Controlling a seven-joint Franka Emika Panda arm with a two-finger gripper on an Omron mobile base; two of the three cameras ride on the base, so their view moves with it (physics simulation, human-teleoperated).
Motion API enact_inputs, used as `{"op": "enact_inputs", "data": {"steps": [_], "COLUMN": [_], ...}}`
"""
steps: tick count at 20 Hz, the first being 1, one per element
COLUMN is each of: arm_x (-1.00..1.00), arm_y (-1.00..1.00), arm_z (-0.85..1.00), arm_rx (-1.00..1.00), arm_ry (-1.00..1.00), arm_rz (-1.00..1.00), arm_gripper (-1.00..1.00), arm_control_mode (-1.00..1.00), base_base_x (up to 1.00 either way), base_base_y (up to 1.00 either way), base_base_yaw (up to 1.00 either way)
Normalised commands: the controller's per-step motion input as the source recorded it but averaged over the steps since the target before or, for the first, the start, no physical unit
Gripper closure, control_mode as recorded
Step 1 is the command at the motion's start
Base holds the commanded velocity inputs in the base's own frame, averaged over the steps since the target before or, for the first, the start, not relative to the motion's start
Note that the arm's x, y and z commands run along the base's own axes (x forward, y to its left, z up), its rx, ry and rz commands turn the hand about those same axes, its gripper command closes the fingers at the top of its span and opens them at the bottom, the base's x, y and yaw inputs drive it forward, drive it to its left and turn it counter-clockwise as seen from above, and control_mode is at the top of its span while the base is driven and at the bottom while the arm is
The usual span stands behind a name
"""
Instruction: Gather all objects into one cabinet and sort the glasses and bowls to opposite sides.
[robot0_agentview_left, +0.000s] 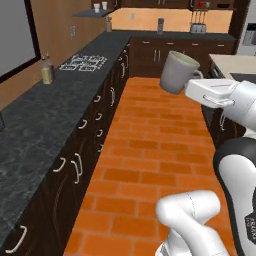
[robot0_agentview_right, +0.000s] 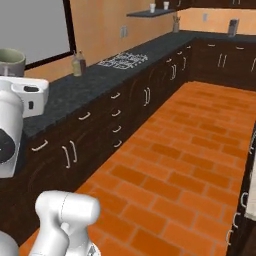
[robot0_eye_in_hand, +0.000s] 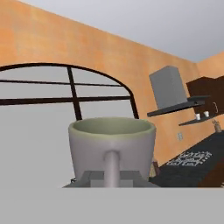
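Grey-beige mug (robot0_agentview_left: 177, 72) sits upright, high above the orange brick floor (robot0_agentview_left: 150, 150), with the tool (robot0_eye_in_hand: 112, 177) clamped on its handle.

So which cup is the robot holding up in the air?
The big grey-beige mug, gripped by its handle in the pincer above the brick floor. The two little white cups sit far off on the wall shelf.

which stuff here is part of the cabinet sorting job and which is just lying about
Part of the job:
- off-white mug, held up over the floor
- gripper, shut on the mug's handle

Just lying about:
- bottle on the dark counter
- stove burners
- two small white cups on the wall shelf
- range hood
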Motion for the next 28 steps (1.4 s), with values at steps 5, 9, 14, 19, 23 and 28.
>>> {"op": "enact_inputs", "data": {"steps": [5, 9, 14, 19, 23, 28], "arm_x": [0.0, 0.0, 0.0, 0.0, 0.0, 0.0], "arm_y": [0.0, 0.0, 0.0, 0.0, 0.0, 0.0], "arm_z": [0.0, 0.0, 0.0, 0.0, 0.0, 0.0], "arm_rx": [0.0, 0.0, 0.0, 0.0, 0.0, 0.0], "arm_ry": [0.0, 0.0, 0.0, 0.0, 0.0, 0.0], "arm_rz": [0.0, 0.0, 0.0, 0.0, 0.0, 0.0], "arm_gripper": [1.0, 1.0, 1.0, 1.0, 1.0, 1.0], "arm_control_mode": [1.0, 1.0, 1.0, 1.0, 1.0, 1.0], "base_base_x": [1.0, 1.0, 1.0, 0.69, 0.74, 0.91], "base_base_y": [-0.68, -0.69, -0.28, 0.1, 0.02, 0.08], "base_base_yaw": [-0.1, -0.21, -0.5, -0.24, -0.16, -0.44]}}
